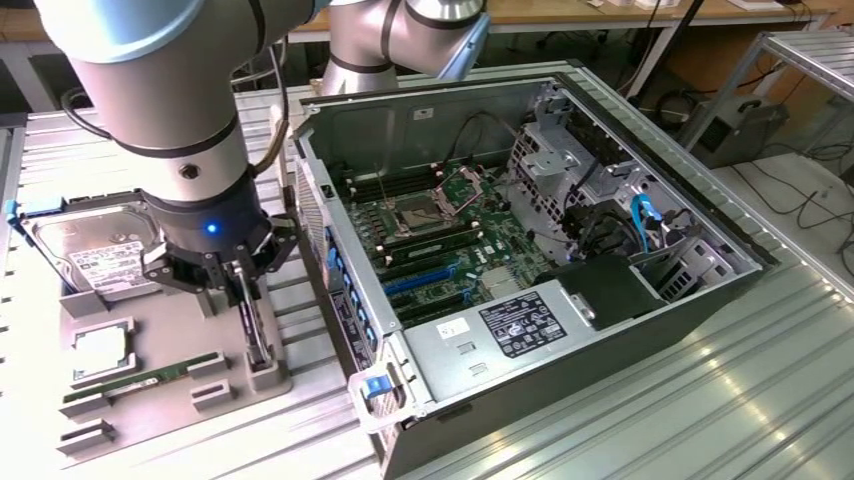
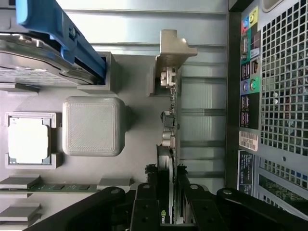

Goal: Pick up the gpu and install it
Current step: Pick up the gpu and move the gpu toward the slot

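Ribbed metal bench (image 1: 747, 400) underfoot, with cables trailing across the floor out at three o'clock in the exterior view and a wooden desk along the back at twelve. Dead centre lies the open computer case (image 1: 387, 125) on its side, motherboard (image 1: 441, 230) facing up. Over at eight o'clock sits the grey fixture tray (image 1: 174, 330), and it's well stocked: hard drive (image 1: 94, 250) at its ten o'clock corner, CPU (image 1: 100, 347) just below that, and the green RAM stick (image 1: 140, 382) down at its six o'clock edge.

Now the arm (image 1: 160, 90): it drops in from eleven o'clock, big silver joints stacked near vertical, wrist pointing straight down over the tray's three o'clock side, right beside the case wall. A blue light glows on the wrist.

And there's the gripper (image 1: 240, 285), down on the gpu (image 1: 250, 325)! The card stands on its long edge in its grey holder, running twelve to six along the tray. From the wrist camera the gpu (image 2: 171, 125) is seen edge-on, metal bracket (image 2: 174, 48) at the far end, and the gripper (image 2: 168, 192) straddles the near end. The black fingers (image 2: 146, 202) press in on both faces, so the jaws are clamped on the card while it sits in the holder. The case's rear port panel (image 2: 248, 72) runs close alongside.
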Motion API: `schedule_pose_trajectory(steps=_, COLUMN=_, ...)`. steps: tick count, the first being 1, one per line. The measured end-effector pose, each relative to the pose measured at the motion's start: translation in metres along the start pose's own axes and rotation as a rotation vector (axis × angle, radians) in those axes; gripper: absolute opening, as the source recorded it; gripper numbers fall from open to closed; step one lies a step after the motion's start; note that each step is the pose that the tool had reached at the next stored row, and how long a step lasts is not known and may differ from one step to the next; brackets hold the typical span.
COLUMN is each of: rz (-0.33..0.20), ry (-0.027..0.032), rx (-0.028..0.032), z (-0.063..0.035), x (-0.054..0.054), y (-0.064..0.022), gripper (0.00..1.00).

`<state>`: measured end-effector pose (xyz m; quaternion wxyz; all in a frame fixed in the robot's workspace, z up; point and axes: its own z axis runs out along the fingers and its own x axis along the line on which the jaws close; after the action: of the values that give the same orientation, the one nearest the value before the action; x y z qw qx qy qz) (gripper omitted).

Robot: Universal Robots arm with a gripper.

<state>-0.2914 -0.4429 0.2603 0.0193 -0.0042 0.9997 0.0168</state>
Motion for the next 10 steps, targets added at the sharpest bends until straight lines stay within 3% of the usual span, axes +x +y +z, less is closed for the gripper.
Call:
schedule_pose_trajectory(steps=4, rz=0.0, ry=0.0, rx=0.0, z=-0.0078, x=-0.001, y=0.0002, gripper=0.26)
schedule_pose_trajectory(steps=10, rz=0.0, ry=0.0001, rx=-0.0002, z=-0.0284, x=-0.006, y=0.0008, gripper=0.26)
